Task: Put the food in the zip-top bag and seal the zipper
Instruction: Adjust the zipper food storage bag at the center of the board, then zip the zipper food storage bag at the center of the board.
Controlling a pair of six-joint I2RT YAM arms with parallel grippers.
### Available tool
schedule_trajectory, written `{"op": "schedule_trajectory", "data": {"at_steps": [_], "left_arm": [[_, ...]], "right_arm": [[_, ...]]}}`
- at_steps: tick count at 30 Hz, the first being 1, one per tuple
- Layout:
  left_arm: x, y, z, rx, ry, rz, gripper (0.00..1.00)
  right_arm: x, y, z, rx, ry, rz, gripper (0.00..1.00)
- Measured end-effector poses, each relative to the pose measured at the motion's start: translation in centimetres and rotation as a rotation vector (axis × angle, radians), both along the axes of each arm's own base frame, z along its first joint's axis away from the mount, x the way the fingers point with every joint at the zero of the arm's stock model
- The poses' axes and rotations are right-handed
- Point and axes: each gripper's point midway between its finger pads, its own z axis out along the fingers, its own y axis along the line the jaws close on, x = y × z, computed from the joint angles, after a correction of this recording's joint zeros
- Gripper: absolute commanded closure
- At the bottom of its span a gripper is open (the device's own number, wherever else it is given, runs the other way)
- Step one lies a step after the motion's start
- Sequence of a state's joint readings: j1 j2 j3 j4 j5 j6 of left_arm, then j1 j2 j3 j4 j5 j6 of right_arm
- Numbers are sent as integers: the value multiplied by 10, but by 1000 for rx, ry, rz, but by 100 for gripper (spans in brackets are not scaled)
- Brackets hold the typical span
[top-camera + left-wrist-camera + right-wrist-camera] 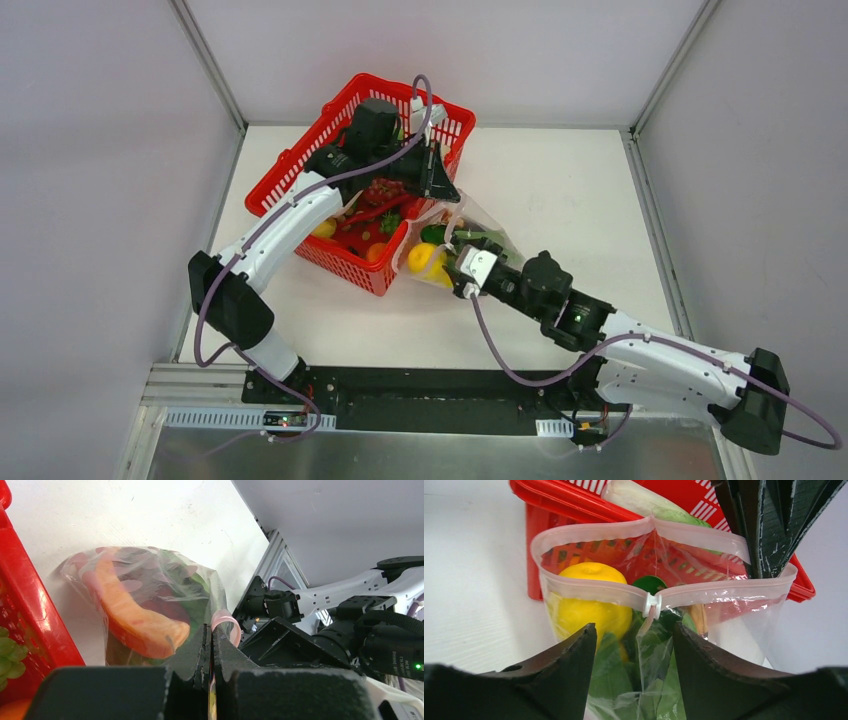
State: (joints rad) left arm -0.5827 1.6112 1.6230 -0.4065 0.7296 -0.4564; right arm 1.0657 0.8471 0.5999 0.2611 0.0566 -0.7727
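The clear dotted zip-top bag hangs upright from my left gripper against the red basket's right corner. It holds a yellow lemon, green leaves and an orange bun. My left gripper is shut on one end of the pink zipper; it also shows in the top view. In the right wrist view the zipper gapes open, with a white slider at mid-length. My right gripper is open, with a finger on each side of the bag just below the slider.
The red mesh basket stands at the back left with more toy food inside, including a green-white bok choy and green grapes. White table lies right of the bag. Walls and aluminium posts border the table.
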Motion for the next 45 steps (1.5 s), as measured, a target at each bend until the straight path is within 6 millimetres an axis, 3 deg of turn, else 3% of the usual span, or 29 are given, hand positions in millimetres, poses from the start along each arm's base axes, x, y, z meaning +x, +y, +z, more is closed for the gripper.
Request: {"op": "schedule_trajectory", "data": {"at_steps": [8, 10, 14, 21, 26, 28, 31, 36, 45], "left_arm": [[0, 1, 2, -1, -7, 5, 100], [-1, 1, 4, -3, -10, 5, 100], [-3, 2, 8, -8, -19, 6, 100], [-6, 6, 14, -13, -34, 14, 100], [-4, 12, 10, 19, -59, 33, 75], [-5, 17, 7, 55, -72, 39, 58], [-4, 28, 8, 124, -115, 54, 45], [-8, 48, 15, 203, -192, 66, 37], [-19, 68, 21, 283, -297, 19, 19]], "right_arm": [[18, -9, -9, -28, -42, -107, 75], [20, -11, -9, -30, -46, -123, 78], [22, -12, -8, -18, -42, -137, 100], [22, -12, -2, 37, -15, -154, 100], [16, -24, 16, 139, 23, -164, 100], [14, -38, 32, 219, 36, -178, 100], [14, -64, 56, 332, 42, -214, 100], [20, -92, 64, 394, 89, -276, 100], [29, -95, 65, 384, 236, -252, 100]]}}
